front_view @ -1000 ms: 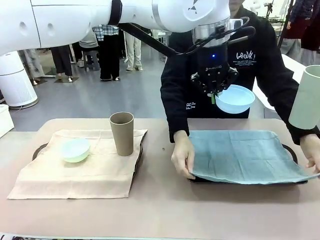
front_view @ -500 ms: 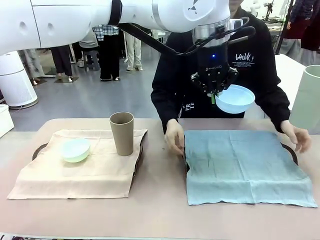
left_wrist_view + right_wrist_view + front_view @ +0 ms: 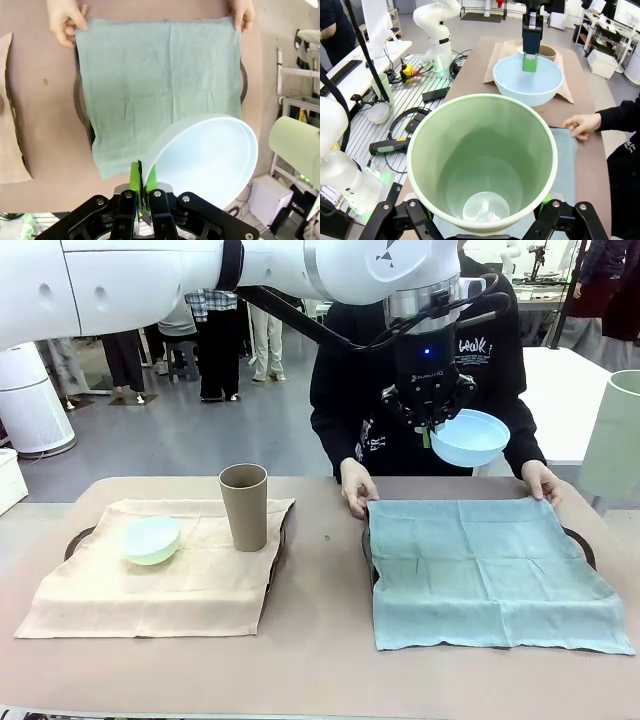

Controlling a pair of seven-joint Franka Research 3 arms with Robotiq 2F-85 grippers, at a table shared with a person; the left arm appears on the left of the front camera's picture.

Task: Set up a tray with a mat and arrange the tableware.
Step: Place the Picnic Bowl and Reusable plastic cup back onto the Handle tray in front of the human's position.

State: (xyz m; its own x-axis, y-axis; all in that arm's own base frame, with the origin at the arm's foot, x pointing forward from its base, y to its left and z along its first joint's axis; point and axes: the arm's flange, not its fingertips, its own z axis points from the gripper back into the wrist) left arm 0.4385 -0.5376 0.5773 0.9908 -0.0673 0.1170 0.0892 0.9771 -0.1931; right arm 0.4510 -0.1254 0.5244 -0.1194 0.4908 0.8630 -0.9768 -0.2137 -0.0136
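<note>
Our left gripper, pinched shut on the rim of the light blue bowl, hangs above the teal mat, which lies toward 6 o'clock of it on the surface. Our right gripper clasps the pale green cup, tilted at 3 o'clock. Both vessels look smooth, matte plastic; the mat is soft, creased cloth held flat by the person's hands.

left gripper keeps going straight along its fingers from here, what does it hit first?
Most likely the teal mat on the right-hand tray. The left gripper, shut on the light blue bowl, points down near the mat's near edge; depth is unclear, so possibly bare table.
</note>
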